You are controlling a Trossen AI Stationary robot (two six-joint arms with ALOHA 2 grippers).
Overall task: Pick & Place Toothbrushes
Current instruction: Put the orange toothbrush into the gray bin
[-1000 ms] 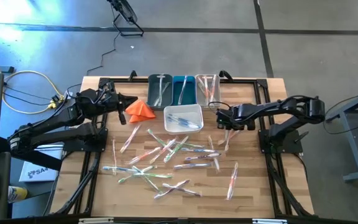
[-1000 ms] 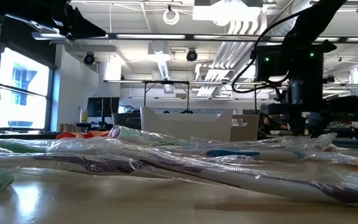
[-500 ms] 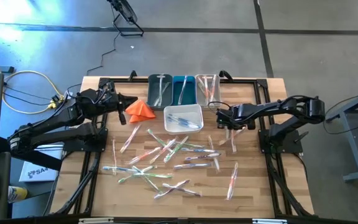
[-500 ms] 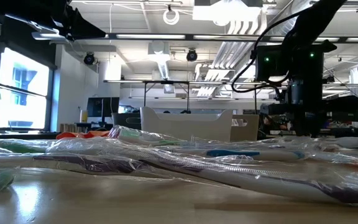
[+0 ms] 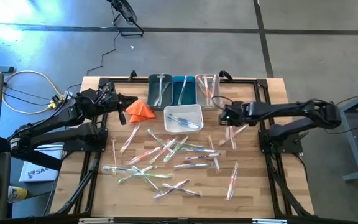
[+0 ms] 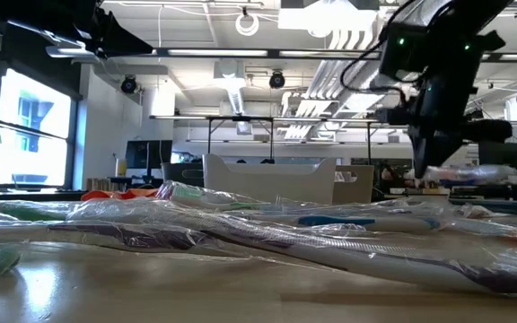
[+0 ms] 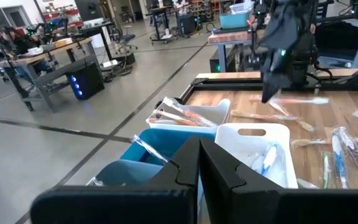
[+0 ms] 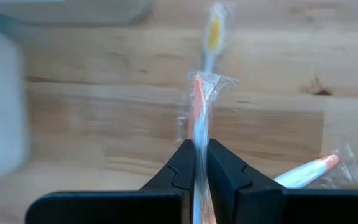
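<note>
- Held toothbrush point(image 8: 197, 106): orange/pink handle in a clear crinkled wrapper, thin and stick-like. It is pinched between the right gripper's point(image 8: 196, 163) fingers and sticks out forward past the fingertips; the low view shows it lifted clear of the table, roughly level.
- Right gripper point(image 5: 229, 116): arm reaches in from the table's right edge and stretches left, just right of the white bin point(image 5: 183, 118) and near the clear bin point(image 5: 207, 91). Jaws clamped on the orange toothbrush.
- Left gripper point(image 5: 127, 99): parked at the table's far left, above the orange folded cloth point(image 5: 140, 109), pointing toward the bins. Fingers pressed together, holding nothing.
- Loose toothbrushes point(image 5: 166, 152): scattered over the wooden table point(image 5: 253, 186) in front of the bins, green, blue, orange and whitish handles, many crossing each other; overlaps block an exact count, well over a dozen.
- Bins: four. Three in a row at the back: dark one point(image 5: 160, 91), blue one point(image 5: 183, 91), clear one, plus the white one in front. Each holds at least one wrapped toothbrush.
- Arms: two. Cloth: one.
</note>
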